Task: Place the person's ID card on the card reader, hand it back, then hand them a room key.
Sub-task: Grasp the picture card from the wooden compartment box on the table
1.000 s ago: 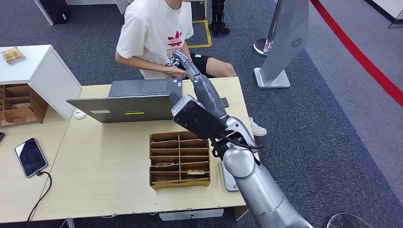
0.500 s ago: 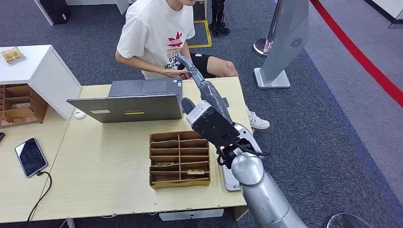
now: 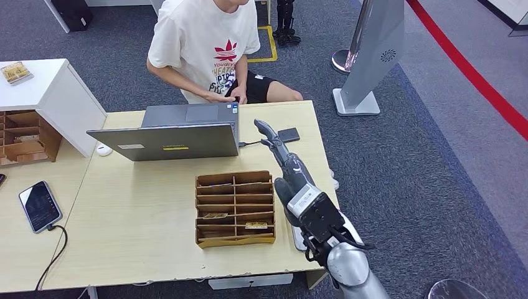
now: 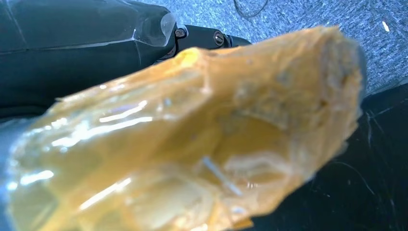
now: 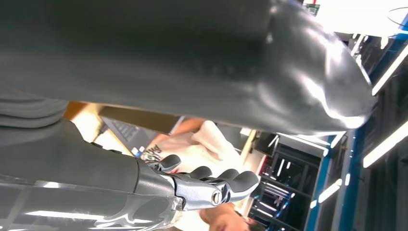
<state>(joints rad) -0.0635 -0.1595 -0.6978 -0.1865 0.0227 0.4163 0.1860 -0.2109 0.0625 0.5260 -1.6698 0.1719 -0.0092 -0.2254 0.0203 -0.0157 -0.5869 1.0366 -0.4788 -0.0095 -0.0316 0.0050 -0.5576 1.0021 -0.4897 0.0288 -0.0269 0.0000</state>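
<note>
- Looking down from the head view, I see the right hand (image 3: 281,152) stretched out over the right end of the table (image 3: 137,218), pointing toward the seated person (image 3: 199,43)
- Its fingers (image 5: 226,179) lie straight and side by side in the right wrist view, with nothing between them and the thumb
- The fingertips appear just beside a small black slab (image 3: 287,134) lying near the table's far right corner, but they are well above the table and do not touch it
- Left hand: the left wrist view gives me a blurred, glossy amber mass (image 4: 192,144) close to the lens, so I cannot tell how those fingers stand
- 2 pale cards (image 3: 215,215) (image 3: 255,225) lie flat in lower compartments of the wooden divided tray (image 3: 235,240), left of the right forearm
- A white flat device (image 3: 297,235) sits at the table's right edge, partly hidden under the arm
- The person's hands are together just behind the open laptop (image 3: 168,140); I cannot pick out the ID card there
- A phone (image 3: 40,205) on a cable lies on the neighbouring table, well to the left
</note>
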